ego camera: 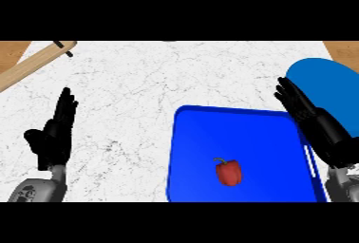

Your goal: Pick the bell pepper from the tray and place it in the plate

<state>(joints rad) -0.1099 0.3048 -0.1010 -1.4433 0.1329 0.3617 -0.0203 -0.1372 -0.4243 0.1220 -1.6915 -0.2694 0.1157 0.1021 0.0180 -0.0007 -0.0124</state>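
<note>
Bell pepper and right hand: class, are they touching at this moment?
Apart. The head view shows the bell pepper lying alone on the blue tray, with bare tray between it and the right hand at the tray's right edge.

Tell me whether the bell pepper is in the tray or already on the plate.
In the tray. The bell pepper lies on the blue tray; the plate holds nothing visible, partly hidden by the right hand.
</note>
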